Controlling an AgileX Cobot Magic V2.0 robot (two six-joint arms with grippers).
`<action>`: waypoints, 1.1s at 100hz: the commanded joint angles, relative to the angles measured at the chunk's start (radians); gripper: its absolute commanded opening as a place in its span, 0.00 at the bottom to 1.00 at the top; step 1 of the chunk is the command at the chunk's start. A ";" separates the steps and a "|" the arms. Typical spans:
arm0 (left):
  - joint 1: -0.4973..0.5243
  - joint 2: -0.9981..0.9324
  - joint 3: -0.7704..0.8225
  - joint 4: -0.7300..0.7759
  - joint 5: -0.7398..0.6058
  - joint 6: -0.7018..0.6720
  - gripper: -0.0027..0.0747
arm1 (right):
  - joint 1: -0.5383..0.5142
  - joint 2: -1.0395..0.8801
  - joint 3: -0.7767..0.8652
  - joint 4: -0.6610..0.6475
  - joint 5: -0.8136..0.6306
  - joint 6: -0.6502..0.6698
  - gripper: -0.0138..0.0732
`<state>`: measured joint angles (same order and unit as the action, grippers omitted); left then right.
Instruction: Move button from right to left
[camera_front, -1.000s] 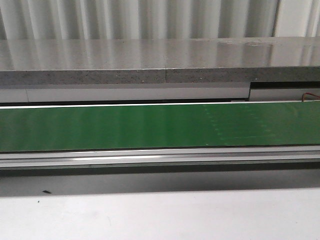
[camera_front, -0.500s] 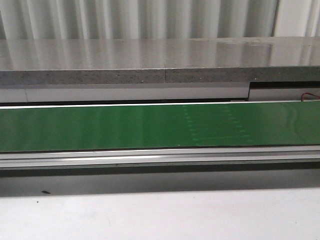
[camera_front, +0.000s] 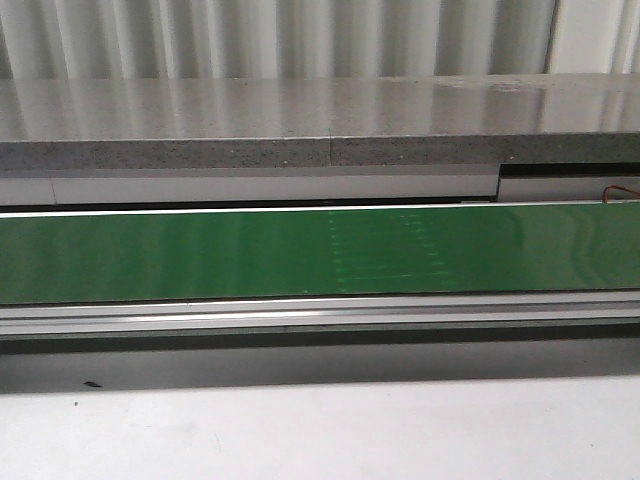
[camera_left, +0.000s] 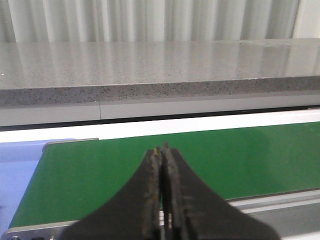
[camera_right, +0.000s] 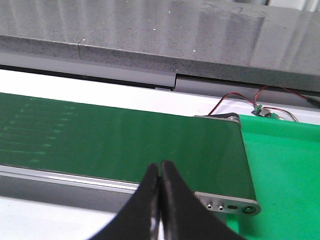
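Note:
The button is out of view in every frame. My left gripper (camera_left: 161, 148) is shut and empty, its black fingers held over the near edge of the green conveyor belt (camera_left: 110, 170) near the belt's left end. My right gripper (camera_right: 160, 164) is shut and empty, over the near rail of the same belt (camera_right: 125, 145) close to its right end. In the front view the belt (camera_front: 200, 255) runs across the whole width with nothing on it, and neither gripper shows there.
A grey stone ledge (camera_front: 300, 125) runs behind the belt. A metal rail (camera_front: 300, 315) lines the belt's near side, with white table (camera_front: 320, 435) in front. Red and black wires with a small circuit board (camera_right: 264, 111) lie past the belt's right end, beside a bright green surface (camera_right: 285, 170).
A faint dotted mark on the belt has moved left across the front view, from the right part toward the middle. My left gripper has moved lower and turned a little.

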<state>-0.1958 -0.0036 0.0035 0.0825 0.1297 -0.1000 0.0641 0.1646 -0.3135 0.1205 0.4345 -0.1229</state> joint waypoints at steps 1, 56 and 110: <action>-0.004 -0.031 0.039 -0.011 -0.073 -0.007 0.01 | 0.002 0.010 -0.028 -0.001 -0.081 -0.009 0.08; -0.004 -0.031 0.039 -0.011 -0.073 -0.007 0.01 | 0.002 0.009 -0.022 -0.001 -0.084 -0.009 0.08; -0.004 -0.031 0.039 -0.011 -0.073 -0.007 0.01 | -0.059 -0.121 0.319 -0.074 -0.540 0.109 0.08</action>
<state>-0.1958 -0.0036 0.0035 0.0825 0.1348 -0.1000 0.0218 0.0932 0.0225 0.0668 -0.0640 -0.0246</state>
